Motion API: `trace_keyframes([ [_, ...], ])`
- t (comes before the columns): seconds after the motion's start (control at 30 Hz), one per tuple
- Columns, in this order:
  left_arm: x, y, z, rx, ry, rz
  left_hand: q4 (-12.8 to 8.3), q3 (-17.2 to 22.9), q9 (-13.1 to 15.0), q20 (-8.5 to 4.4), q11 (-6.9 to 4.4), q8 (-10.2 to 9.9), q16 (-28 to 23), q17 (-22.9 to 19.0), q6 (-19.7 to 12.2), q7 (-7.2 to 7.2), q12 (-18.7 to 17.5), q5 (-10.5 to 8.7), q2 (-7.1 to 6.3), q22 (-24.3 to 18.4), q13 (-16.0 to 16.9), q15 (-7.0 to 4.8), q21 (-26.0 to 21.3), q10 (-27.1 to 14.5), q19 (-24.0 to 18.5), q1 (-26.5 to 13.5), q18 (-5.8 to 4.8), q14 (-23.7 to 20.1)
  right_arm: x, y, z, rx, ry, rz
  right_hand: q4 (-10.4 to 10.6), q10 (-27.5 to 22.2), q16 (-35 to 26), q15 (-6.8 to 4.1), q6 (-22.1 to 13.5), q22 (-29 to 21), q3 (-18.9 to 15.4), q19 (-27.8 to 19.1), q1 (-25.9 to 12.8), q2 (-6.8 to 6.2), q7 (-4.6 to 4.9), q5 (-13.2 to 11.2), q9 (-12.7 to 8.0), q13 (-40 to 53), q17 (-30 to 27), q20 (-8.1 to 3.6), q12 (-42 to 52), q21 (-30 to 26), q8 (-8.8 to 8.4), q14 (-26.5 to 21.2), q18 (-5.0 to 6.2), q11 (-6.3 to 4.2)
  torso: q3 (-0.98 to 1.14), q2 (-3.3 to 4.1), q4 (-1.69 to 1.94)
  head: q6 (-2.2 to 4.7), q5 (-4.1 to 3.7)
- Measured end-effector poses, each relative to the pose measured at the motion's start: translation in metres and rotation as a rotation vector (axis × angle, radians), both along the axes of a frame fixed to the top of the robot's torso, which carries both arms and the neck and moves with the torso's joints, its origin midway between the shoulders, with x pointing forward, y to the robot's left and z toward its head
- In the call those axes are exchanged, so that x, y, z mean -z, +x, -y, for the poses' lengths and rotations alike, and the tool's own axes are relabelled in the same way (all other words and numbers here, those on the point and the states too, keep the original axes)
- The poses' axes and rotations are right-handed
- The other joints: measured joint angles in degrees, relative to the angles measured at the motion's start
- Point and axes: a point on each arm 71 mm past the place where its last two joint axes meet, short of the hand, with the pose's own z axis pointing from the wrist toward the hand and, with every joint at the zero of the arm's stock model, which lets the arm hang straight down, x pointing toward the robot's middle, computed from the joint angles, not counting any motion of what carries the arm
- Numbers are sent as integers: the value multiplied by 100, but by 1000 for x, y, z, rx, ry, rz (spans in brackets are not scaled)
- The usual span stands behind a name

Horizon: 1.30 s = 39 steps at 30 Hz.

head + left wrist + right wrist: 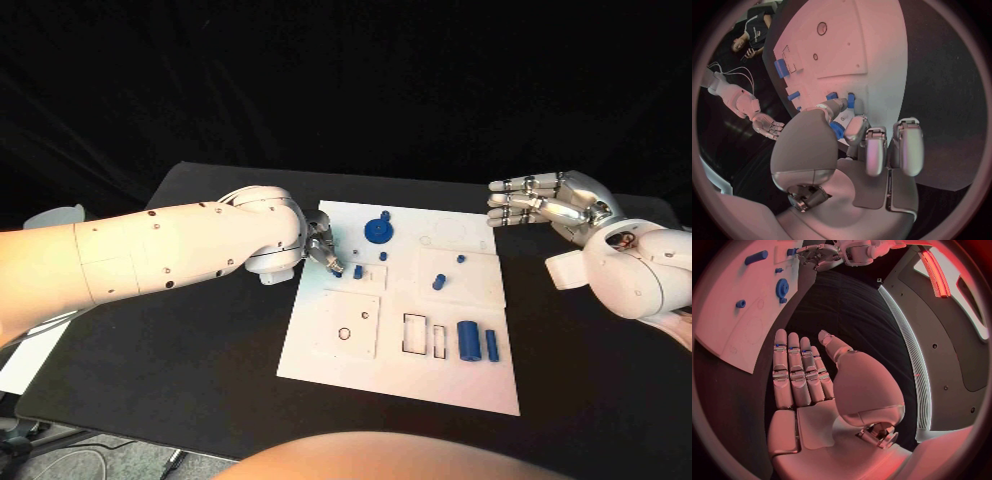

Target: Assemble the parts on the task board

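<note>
Blue peg (837,131) pinched in left hand (323,253) over white board (332,360) for seating; right hand (555,203) spread, empty, standing by.

Task board (361,370): white rectangular plate, flat on the table, centre, with raised square panels and cutouts. Round blue gear-like part (378,232) sits near the board's far edge. Small blue piece (359,271) just beside the left-side panel, another tiny one (382,256) next to it. Two small blue pieces (438,282) and (460,259) on the right-hand panel. Two upright-looking blue blocks, wide (469,341) and narrow (492,345), side by side near the rectangular slots (415,334).
</note>
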Motion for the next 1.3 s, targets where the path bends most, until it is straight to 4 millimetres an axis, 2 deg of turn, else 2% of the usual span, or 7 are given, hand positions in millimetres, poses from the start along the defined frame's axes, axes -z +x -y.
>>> trace_keyframes([
  [0.5, 0, 3, 2, 11, 10, -12, -1, 16, 12, 0, -9, 0, 0, 0, 29, -8, 0, 8, 0, -1, -1, 0, 0, 12, 0, 0, 0, 0, 0, 0, 0, -1, 0, -1, 0, 0, 0, 0, 0, 0, 0, 0, 0, 0, 0, 0, 0, 0, 1, 0, 0, 0, 0, 0, 0, 0, 1, 5, -4, -31, -4],
  [0.63, 0, 6, 3, 11, 13, -22, 0, 34, 15, 0, -14, 5, 0, 0, 38, 0, 0, 37, 60, -1, 2, 0, -1, 35, 0, -108, 1, 0, 0, 0, 0, -1, 0, -1, 0, 0, 0, 0, 0, 1, 0, 0, 0, 0, 0, 0, 0, 0, 1, 0, 0, 0, 0, 0, 0, 0, 3, 5, -3, -41, -10],
  [0.67, 1, 6, 3, 11, 13, -25, -89, 123, 15, 0, -25, 5, 0, 0, 38, 0, 1, 38, 56, -1, 7, 0, -1, 46, 0, -151, 0, 0, 0, 0, 0, -1, 0, -1, 0, 0, 0, 0, 0, 1, 0, 0, 0, 0, 0, 0, 0, 0, 1, 0, 0, 0, 0, 0, 0, 0, 3, 5, -4, -43, -11],
  [0.77, 1, 8, 3, 11, 14, -34, -147, 181, 29, 0, -58, 14, 0, 0, 39, 0, 34, 38, 60, -1, 38, 0, 2, 82, 0, -245, 0, 0, 0, 0, 0, -1, 0, -1, 0, 0, 0, 0, 0, 1, 0, 0, 0, 0, 0, 0, 0, 0, 1, 0, 0, 0, 0, 0, 0, 0, 3, 4, -5, -44, -18],
  [0.83, 2, 8, 3, 13, 14, -40, -161, 174, 37, -21, -69, 15, 0, 2, 80, -39, 34, 35, 89, -1, 47, -21, 23, 110, 21, -290, 1, -21, 0, 0, 0, -1, 0, -1, 0, 0, 0, 0, 0, 1, 0, 0, 0, 0, 0, 0, 0, 0, 1, 0, 0, 0, 0, 0, 0, 0, 3, 4, -5, -48, -22],
  [1.3, 5, 9, 4, 15, 11, -59, -296, 165, 27, -42, -110, 14, 0, 4, 121, -63, 79, 35, 163, -1, 97, -62, 66, 152, 0, -605, 0, -21, 0, -1, 0, -2, 1, -1, 0, 0, 0, 0, 0, 1, 0, 0, 0, 0, 0, 0, 0, 0, 2, 0, 0, 0, 0, 0, 0, 0, 3, 2, 2, -55, -33],
])
